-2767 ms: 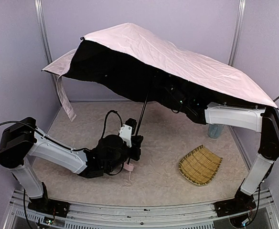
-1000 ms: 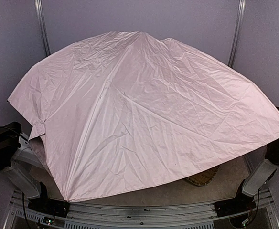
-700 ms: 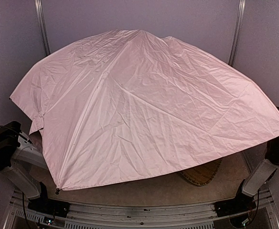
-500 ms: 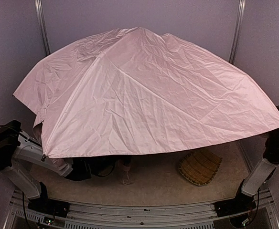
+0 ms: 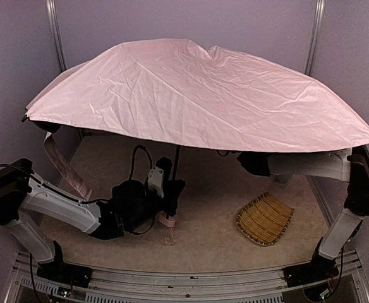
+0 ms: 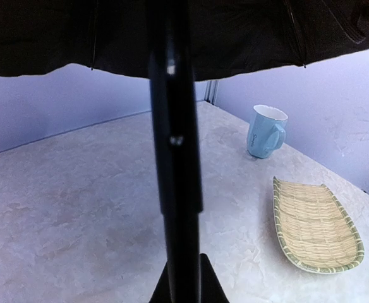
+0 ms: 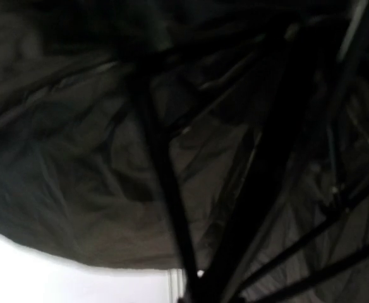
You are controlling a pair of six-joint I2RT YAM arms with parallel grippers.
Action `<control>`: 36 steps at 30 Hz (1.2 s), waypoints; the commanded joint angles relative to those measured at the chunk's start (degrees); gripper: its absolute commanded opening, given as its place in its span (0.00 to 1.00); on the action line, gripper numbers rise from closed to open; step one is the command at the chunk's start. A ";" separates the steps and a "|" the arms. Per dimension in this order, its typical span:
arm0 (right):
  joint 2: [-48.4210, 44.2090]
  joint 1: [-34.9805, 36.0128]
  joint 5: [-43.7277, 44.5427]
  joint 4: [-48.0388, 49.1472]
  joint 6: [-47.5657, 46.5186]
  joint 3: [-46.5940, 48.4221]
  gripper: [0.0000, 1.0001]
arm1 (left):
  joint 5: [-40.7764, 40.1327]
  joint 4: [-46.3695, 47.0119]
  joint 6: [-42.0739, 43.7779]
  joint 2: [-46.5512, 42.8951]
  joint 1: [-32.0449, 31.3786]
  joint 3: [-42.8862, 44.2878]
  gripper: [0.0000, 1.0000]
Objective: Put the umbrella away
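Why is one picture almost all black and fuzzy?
Right wrist view: the camera sits close under the black lining of the umbrella, so it is dark and blurred. Left wrist view: the near shaft looks soft, the mug and straw tray sharp. Top view: dim, with shadow under the umbrella.

- One umbrella (image 5: 197, 95), above the left tool (image 5: 172, 201).
- One woven tray (image 5: 265, 218), right of that tool.
- One blue mug (image 6: 265, 131), farther right, beyond the tray.
- Two robot arms: left arm (image 5: 64, 205), right arm (image 5: 311, 165).
- One bench (image 5: 210, 246).

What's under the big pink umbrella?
The left gripper clamps its black shaft; a straw tray and blue mug sit on the table. The right gripper is hidden by the canopy.
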 commanded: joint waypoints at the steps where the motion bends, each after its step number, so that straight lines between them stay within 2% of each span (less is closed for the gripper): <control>1: 6.99 0.76 -5.64 -24.39 -4.40 -6.57 0.31 | 3.21 28.24 11.14 -4.79 -1.61 9.31 0.00; 3: 4.39 -0.59 -5.54 -23.78 -2.40 -6.51 0.29 | 2.53 27.64 11.86 -4.93 -1.63 8.14 0.00; 6: -0.31 -2.28 -5.28 -21.15 -1.49 -7.33 0.18 | 0.86 27.50 12.12 -4.97 -1.58 6.34 0.00; 10: -1.13 -2.52 -6.39 -21.22 -2.89 -6.98 0.18 | -0.21 28.64 12.63 -4.57 -1.63 6.08 0.00; 15: 0.90 -1.48 -10.23 -21.98 -2.38 -8.63 0.13 | 1.39 30.11 15.35 -3.73 -1.50 6.90 0.00; 25: 5.01 2.80 -9.56 -31.71 -13.58 -9.15 0.11 | 10.93 29.91 17.40 -8.20 1.38 6.87 0.00; 36: 10.99 4.40 -9.61 -30.48 -13.03 -8.73 0.13 | 14.74 32.03 17.37 -9.51 1.40 8.56 0.00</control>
